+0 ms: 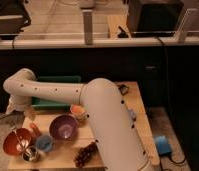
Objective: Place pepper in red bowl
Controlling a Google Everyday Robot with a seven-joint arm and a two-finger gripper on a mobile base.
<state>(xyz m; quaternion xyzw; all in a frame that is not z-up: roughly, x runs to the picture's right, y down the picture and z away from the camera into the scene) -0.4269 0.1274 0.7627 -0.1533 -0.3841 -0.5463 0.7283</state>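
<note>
Over red bowl (8,146), pincer (20,142), pepper (35,129) just beside

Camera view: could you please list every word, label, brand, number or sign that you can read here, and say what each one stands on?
None: no readable text, label, brand, number or sign shows anywhere in this view.
The red bowl, purple bowl, blue cup, green tray and white arm look plain.
The gripper, low over the red bowl at the left, shows no marking either.
</note>
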